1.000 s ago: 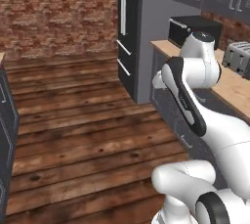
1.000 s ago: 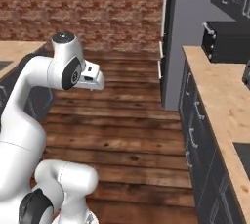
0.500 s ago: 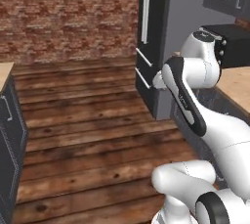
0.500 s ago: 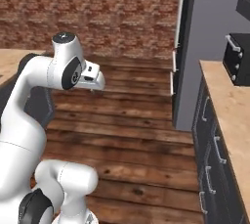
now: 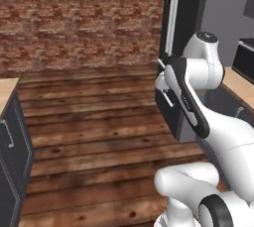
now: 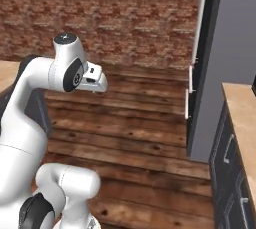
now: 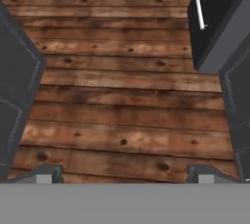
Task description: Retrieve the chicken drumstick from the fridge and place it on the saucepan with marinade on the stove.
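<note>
We face the shut fridge across open plank floor, our hand spread and empty.

In the left base view, a dark cabinet with a pale wooden top [image 5: 11, 137] hugs the left edge; bare brown wooden floorboards [image 5: 94, 137] run wide to the red brick wall [image 5: 79, 20] behind. At the upper right stands the tall dark grey fridge [image 5: 184, 18], its long pale bar handle [image 5: 173, 19] on the far edge. In the hand view our two-finger gripper [image 7: 124, 173] hangs released, tips far apart over bare boards. We cannot see the drumstick.
</note>
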